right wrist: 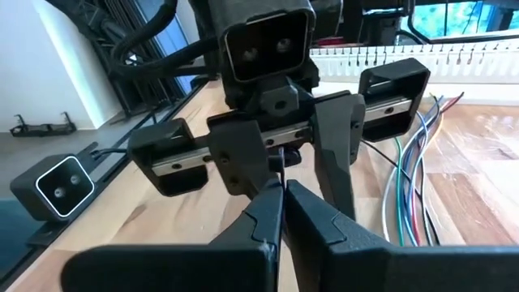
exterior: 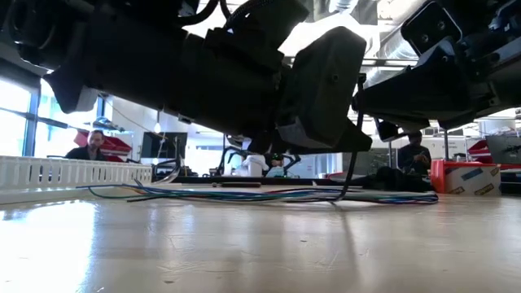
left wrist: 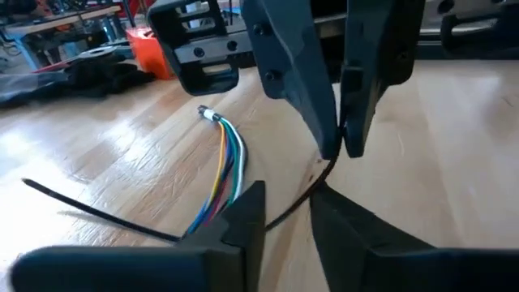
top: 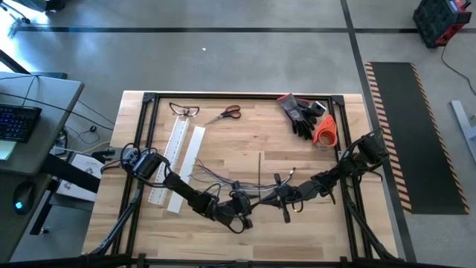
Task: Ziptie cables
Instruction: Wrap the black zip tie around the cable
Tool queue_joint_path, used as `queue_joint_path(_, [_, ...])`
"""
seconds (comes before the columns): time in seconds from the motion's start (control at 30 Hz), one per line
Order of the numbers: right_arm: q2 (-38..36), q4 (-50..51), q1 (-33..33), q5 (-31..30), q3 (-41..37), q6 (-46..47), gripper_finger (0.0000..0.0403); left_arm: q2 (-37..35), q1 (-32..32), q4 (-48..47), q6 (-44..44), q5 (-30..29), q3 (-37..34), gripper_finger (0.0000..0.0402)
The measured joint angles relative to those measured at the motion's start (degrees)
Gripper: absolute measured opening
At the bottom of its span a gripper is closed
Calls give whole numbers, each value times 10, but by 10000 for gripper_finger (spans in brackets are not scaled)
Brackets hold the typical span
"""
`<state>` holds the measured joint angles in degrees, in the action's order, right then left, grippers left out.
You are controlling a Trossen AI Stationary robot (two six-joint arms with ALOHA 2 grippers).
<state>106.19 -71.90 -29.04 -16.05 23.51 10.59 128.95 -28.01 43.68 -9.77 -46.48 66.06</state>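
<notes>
The left gripper (left wrist: 280, 215) sits part open around a thin black zip tie (left wrist: 97, 212). The cables (left wrist: 223, 174) lie just beside it. The right gripper (right wrist: 284, 199) is pressed together, facing it.

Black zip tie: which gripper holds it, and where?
The right gripper pinches the zip tie near one end; it passes through the open left gripper, ungripped.

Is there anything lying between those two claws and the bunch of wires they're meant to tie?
Nothing visible blocks them. Both the left claw and the right claw are still above the cables, with a thin black zip tie running between them.
</notes>
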Motion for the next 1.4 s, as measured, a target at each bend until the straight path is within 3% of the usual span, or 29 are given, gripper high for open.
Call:
queue_joint_path(0.2, [0,3,0,0,0,12,0,0,0,1,-6,15,0,10])
queue_joint_path(0.37, [0,24,0,14,0,41,9,0,0,0,-18,40,0,2])
queue_joint_path(0.5, [-16,89,0,26,0,61,59,0,0,-2,-21,41,0,0])
queue_joint_path(0.67, [-89,216,-7,33,0,64,143,0,0,1,-26,39,1,0])
queue_joint_path(0.8, [-161,251,-24,16,0,46,164,0,0,-36,-27,47,19,0])
queue_joint_path(0.93, [-206,245,-38,-1,15,3,133,0,3,-93,-26,70,49,0])
queue_joint_path(1.17, [-190,379,-36,-4,80,-17,12,0,5,-126,-26,72,65,0])
queue_joint_path(1.4, [-142,429,-36,-28,109,3,4,0,5,-127,-26,73,65,0])
